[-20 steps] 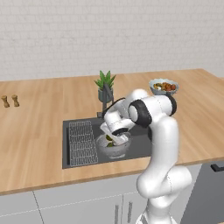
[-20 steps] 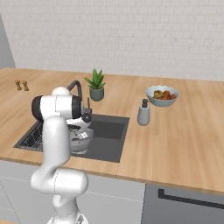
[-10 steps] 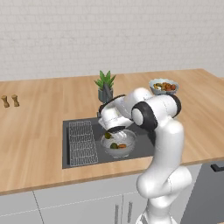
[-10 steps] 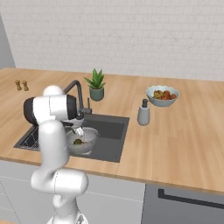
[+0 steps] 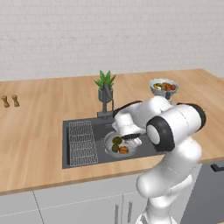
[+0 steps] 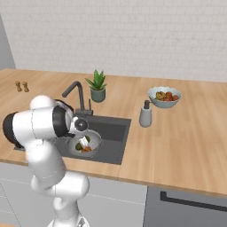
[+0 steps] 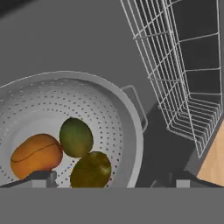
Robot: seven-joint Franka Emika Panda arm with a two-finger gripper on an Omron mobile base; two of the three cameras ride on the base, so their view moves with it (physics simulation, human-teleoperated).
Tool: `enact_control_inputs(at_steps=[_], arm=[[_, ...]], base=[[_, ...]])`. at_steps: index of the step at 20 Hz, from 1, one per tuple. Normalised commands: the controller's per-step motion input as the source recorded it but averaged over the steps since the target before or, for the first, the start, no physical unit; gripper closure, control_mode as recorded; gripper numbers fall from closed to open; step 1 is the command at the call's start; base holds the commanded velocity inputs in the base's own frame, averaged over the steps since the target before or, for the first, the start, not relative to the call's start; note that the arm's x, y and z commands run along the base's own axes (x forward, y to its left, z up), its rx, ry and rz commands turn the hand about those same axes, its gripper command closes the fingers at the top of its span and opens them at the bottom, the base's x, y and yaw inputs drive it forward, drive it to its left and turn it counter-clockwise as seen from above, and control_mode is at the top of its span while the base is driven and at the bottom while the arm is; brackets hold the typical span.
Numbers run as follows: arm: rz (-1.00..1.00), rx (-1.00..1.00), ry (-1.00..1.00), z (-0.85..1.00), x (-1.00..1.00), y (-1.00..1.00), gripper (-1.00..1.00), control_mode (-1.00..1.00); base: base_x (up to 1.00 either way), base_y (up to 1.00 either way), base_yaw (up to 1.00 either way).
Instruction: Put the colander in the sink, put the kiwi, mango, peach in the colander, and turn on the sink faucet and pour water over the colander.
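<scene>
Currently the colander (image 7: 65, 127) sits inside the sink (image 5: 87, 164), just beside the wire grid rack (image 5: 82, 142), which takes up the basin's left part in the left base view. Three fruits lie together in the colander bottom: the peach (image 7: 36, 155), orange-red, touching a greenish fruit (image 7: 76, 137) next to it, and a second, darker greenish fruit (image 7: 91, 169) touching only the first greenish one; cannot tell which of the two is kiwi and which mango. Hand view shows one colander handle (image 7: 139, 107) on the rack side. Gripper (image 7: 109, 179) hangs low over the colander rim, fingertips (image 7: 43, 177) wide apart at the bottom of the hand view, one over the bowl near the peach, the other outside the rim over the sink floor; nothing between them. In the base views the arm is bent down over the sink, hand just above the colander (image 5: 120, 145) and partly covering it (image 6: 86, 142). Sink faucet (image 6: 74, 95) stands upright at the back edge of the basin, spout angled over it; no call on any stream from these views. Potted plant (image 5: 105, 85) stands right behind the faucet on the wooden counter (image 5: 39, 127). Pale blue fruit bowl (image 6: 164, 96) with fruit sits well apart to the right, soap dispenser (image 6: 145, 114) between it and the sink. Two small shakers (image 5: 10, 101) stand far left on the counter.
</scene>
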Motion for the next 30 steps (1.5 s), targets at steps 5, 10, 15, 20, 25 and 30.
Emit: enact_control_inputs(at_steps=[5,10,15,20,25,30], arm=[[0.02,-0.01,-0.06,0.84,-0.68,-0.61,-1.00,-1.00],[0.04,-0.01,0.13,0.91,-0.04,-0.68,-1.00,-1.00],[0.03,0.08,0.14,1.00,0.02,-0.75,-1.00,-1.00],[0.03,0.08,0.29,0.93,-0.03,-0.40,-1.00,-1.00],[0.04,-0.07,0.51,0.40,0.09,0.00,-1.00,-1.00],[-0.07,0.36,-0.02,0.16,0.00,0.00,-1.00,-1.00]], base=[[0.00,0.00,0.00],[0.00,0.00,0.00],[0.00,0.00,0.00],[0.00,0.00,0.00],[0.00,0.00,0.00],[0.00,0.00,0.00]])
